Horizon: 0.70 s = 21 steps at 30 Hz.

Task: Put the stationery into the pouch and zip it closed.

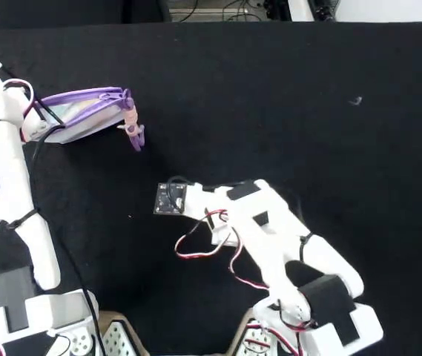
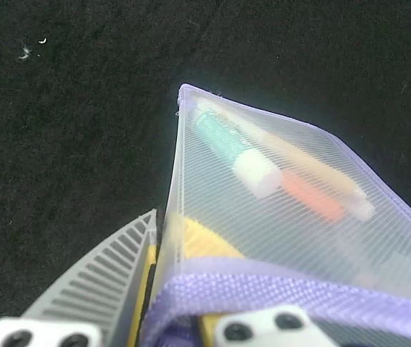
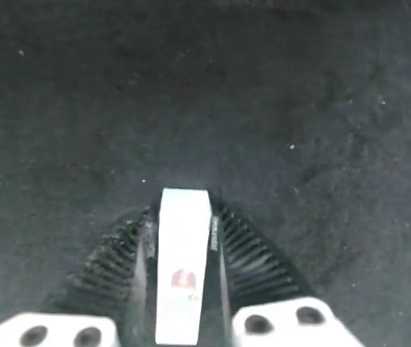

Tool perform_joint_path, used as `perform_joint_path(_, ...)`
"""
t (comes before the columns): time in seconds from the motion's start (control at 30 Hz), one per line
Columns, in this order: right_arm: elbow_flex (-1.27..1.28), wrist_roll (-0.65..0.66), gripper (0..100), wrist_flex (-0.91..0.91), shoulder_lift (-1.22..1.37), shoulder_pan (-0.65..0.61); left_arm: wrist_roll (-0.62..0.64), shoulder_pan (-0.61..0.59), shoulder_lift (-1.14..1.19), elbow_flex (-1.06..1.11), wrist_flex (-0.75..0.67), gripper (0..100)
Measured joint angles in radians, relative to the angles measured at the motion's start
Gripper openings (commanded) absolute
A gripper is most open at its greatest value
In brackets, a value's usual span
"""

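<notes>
The right tool (image 3: 183, 211) is clamped on a white eraser (image 3: 182, 267), low over the black surface (image 1: 307, 111) near its middle; the left tool (image 1: 36, 124) is closed on one end of the mesh pouch (image 1: 84, 111) at the far left; a green marker (image 2: 230, 148) and an orange pen (image 2: 310, 199) lie inside. From the eraser the pouch lies away from the bases and toward the left arm, well apart; its long axis runs sideways from the left tool to the zip pull (image 1: 133, 127); the purple-edged mouth looks open along it; the eraser probably has to enter there.
</notes>
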Motion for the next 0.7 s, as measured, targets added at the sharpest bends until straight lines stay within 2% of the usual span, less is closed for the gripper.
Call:
perform_joint_path(0.17, 0.014, 0.000, 1.1, 0.003, -0.063, 0.031, 0.000, 0.002, 0.000, 0.000, 0.000, 3)
perform_joint_path(0.33, 0.014, -0.006, 1.1, -0.002, -0.275, 0.055, 0.000, 0.028, 0.000, 0.000, 0.006, 3)
perform_joint_path(0.47, 0.014, -0.133, 1.1, -0.087, -0.514, 0.037, 0.000, 0.028, 0.000, 0.000, 0.006, 3)
perform_joint_path(0.7, 0.014, -0.399, 1.1, -0.324, -0.789, -0.104, 0.000, 0.028, 0.000, 0.000, 0.006, 3)
